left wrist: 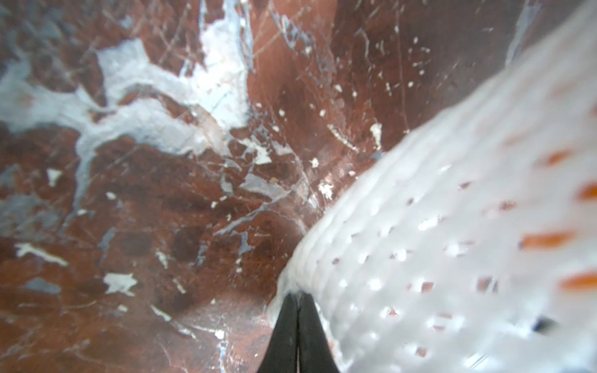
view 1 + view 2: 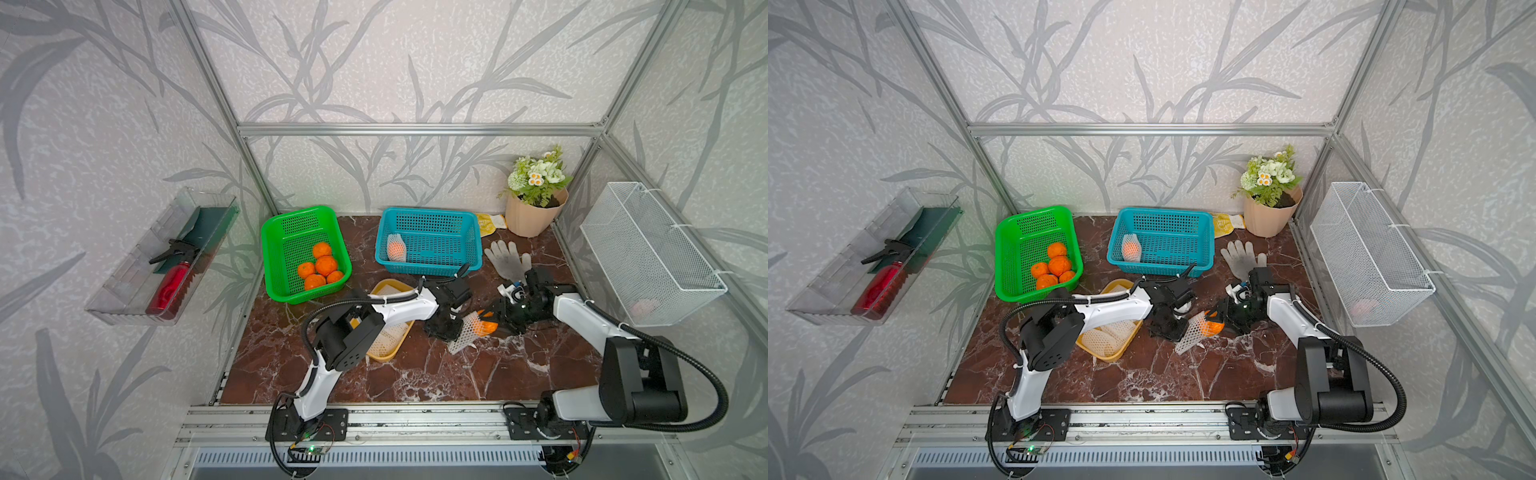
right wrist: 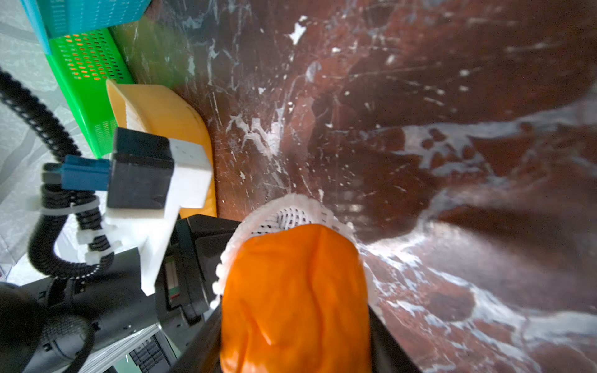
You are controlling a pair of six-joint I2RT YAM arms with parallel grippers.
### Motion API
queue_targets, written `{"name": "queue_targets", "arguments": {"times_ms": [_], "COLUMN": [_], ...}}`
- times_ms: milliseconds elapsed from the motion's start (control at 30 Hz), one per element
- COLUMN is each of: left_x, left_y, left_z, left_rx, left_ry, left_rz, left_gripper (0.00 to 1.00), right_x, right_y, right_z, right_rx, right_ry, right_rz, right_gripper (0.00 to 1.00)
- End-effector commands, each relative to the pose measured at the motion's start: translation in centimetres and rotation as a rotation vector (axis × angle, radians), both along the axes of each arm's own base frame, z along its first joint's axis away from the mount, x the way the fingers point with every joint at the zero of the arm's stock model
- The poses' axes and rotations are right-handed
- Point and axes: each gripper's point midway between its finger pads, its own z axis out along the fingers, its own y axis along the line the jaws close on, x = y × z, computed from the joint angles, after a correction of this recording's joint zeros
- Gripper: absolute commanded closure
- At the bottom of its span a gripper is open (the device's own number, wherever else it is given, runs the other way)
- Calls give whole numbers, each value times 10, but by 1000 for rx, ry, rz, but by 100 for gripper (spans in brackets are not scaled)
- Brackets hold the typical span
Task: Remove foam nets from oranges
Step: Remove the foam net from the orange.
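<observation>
Your left gripper (image 1: 298,302) is pinched shut on the edge of a white foam net (image 1: 452,242). Your right gripper (image 2: 493,321) is closed on an orange (image 3: 294,300), which sits squeezed between both jaws.

In both top views the grippers meet tip to tip over the red marble table (image 2: 415,374), a little right of its middle. The left gripper is at nine o'clock from the orange and the right gripper at three.

The net is partly off. It covers the side of the orange facing the left gripper, and its loose end trails toward seven o'clock. The side facing the right gripper is bare.

From the held orange:
- At nine o'clock, a yellow tray (image 2: 384,355) under the left arm holds flat nets (image 2: 1106,338).
- At ten o'clock, a green basket (image 2: 305,216) holds five bare oranges (image 2: 325,266).
- At eleven o'clock, a blue basket (image 2: 428,214) holds one netted orange (image 2: 396,248).
- At one o'clock, a white glove (image 2: 505,259) lies flat, with a flower pot (image 2: 532,220) beyond it.
- At two o'clock, a wire basket (image 2: 648,249) hangs on the wall.
</observation>
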Motion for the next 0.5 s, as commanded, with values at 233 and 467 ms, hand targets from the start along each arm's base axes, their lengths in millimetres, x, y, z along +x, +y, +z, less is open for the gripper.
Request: {"name": "queue_targets", "arguments": {"times_ms": [233, 467], "left_x": [15, 23], "left_y": [15, 7], "left_z": [13, 51], "left_rx": [24, -47], "left_ry": [-60, -129], "left_rz": [32, 20], "left_gripper": [94, 94], "right_x": [-14, 0], "right_y": [-63, -73], "right_z": [-3, -5], "right_rx": [-352, -391], "right_ry": [52, 21], "right_rz": [-100, -181], "right_gripper": [53, 51]}}
